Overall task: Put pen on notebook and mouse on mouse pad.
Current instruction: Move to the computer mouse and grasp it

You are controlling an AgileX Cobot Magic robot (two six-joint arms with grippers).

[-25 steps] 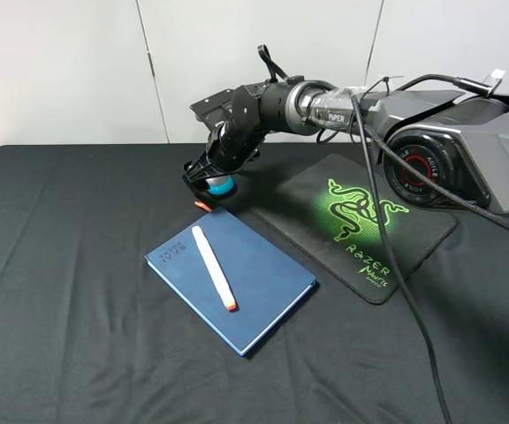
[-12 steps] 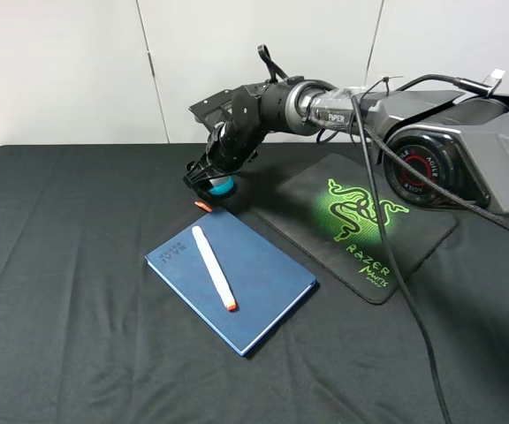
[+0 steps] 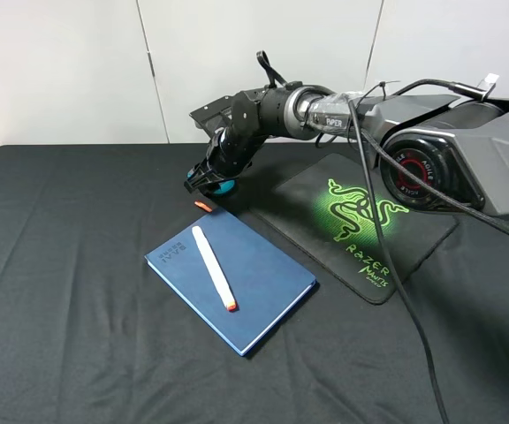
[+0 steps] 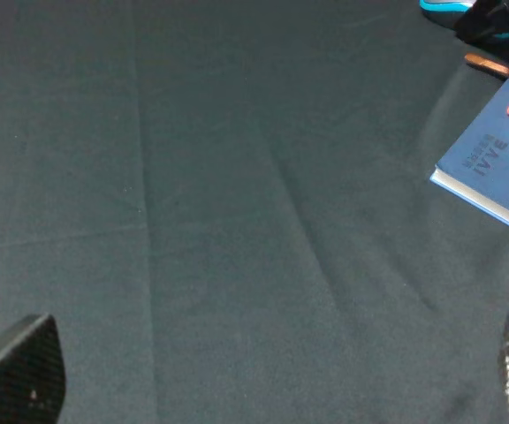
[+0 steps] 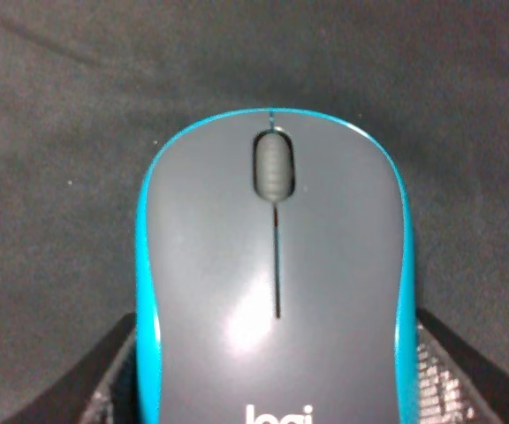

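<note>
Lifts the mouse (image 3: 226, 186) slightly toward the mouse pad (image 3: 312, 208) since a second ago, clamped in the right gripper (image 3: 208, 177), seemingly just off the black cloth (image 3: 78, 265). Keeps the pen (image 3: 213, 267) diagonal on the notebook (image 3: 259, 287) beside it. Spreads the left gripper (image 4: 263, 380) wide above bare cloth.

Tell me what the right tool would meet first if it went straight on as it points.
Likely the black tablecloth: the right tool grips the mouse, and only cloth shows beyond it.
</note>
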